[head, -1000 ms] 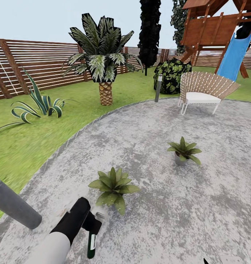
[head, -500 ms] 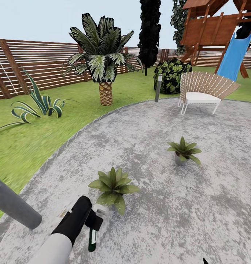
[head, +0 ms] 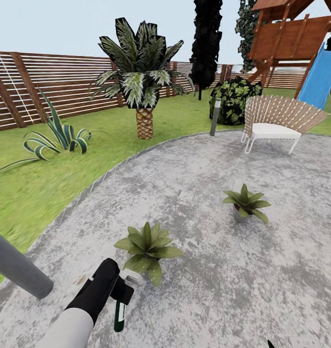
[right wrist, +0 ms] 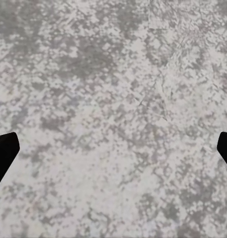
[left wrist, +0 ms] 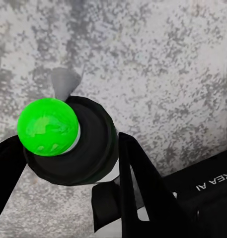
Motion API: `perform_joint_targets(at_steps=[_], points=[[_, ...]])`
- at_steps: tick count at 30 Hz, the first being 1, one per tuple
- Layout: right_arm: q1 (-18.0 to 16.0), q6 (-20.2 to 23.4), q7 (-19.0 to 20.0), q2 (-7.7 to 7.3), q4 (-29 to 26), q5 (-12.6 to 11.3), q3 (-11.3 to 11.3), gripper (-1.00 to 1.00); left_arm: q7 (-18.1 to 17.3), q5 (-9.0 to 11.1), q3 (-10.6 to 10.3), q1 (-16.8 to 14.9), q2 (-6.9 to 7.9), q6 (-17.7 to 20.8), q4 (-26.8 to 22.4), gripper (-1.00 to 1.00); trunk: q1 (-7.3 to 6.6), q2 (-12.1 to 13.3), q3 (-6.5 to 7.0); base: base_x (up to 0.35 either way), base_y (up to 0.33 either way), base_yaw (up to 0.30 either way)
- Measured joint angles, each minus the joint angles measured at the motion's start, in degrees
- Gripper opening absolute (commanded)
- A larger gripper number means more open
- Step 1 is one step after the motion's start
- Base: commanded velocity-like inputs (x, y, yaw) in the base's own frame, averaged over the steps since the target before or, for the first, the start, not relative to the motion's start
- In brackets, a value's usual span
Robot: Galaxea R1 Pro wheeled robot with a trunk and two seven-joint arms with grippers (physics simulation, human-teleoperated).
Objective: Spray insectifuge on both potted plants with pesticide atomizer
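1. The pick-up looks done. The left gripper has the pesticide atomizer off the patio, its fingers pinching the bottle from either side. In the head view the dark bottle with its pale label hangs down below the hand, low at the near edge of the paving.

2. In the left wrist view a bright green ball sits over the dark round part of the atomizer. I can't say what it marks.

3. The near potted plant stands just beside the held atomizer, slightly ahead of it. Pale specks of spray are visible on its lower leaves, so spraying seems to have begun.

4. The far potted plant sits well apart across the paving, nearer the white chair. It appears untouched.

5. The right gripper's fingers are spread wide over bare paving, holding nothing.

6. What seems left: covering both plants, the near one first.
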Motion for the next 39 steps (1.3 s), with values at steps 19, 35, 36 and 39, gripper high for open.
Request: perform_joint_targets(at_steps=[19, 35, 36, 39], points=[[0.0, 0.0, -0.1, -0.09, 0.1, 0.2, 0.2, 1.0, 4.1, 1.2, -0.4, -1.9, 1.0, 1.2, -0.1, -1.0, 0.0, 0.0, 0.01, 0.0, 0.0, 0.0], [0.0, 0.0, -0.1, -0.14, 0.1, 0.3, 0.2, 1.0, -1.2, 0.2, -0.7, -13.1, 5.29, 1.7, 6.2, -1.0, 0.0, 0.0, 0.0, 0.0, 0.0, 0.0], [0.0, 0.0, -0.1, -0.14, 0.1, 0.3, 0.2, 1.0, -1.2, 0.2, -0.8, -13.0, 5.7, 1.5, 6.2, -1.0, 0.0, 0.0, 0.0, 0.006, 0.008, 0.0], [0.0, 0.0, -0.1, -0.16, 0.1, 0.2, 0.2, 1.0, -1.2, 0.5, -0.8, -13.0, 5.66, 1.6, 6.2, -1.0, -0.01, 0.0, 0.0, 0.13, 0.186, 0.0]])
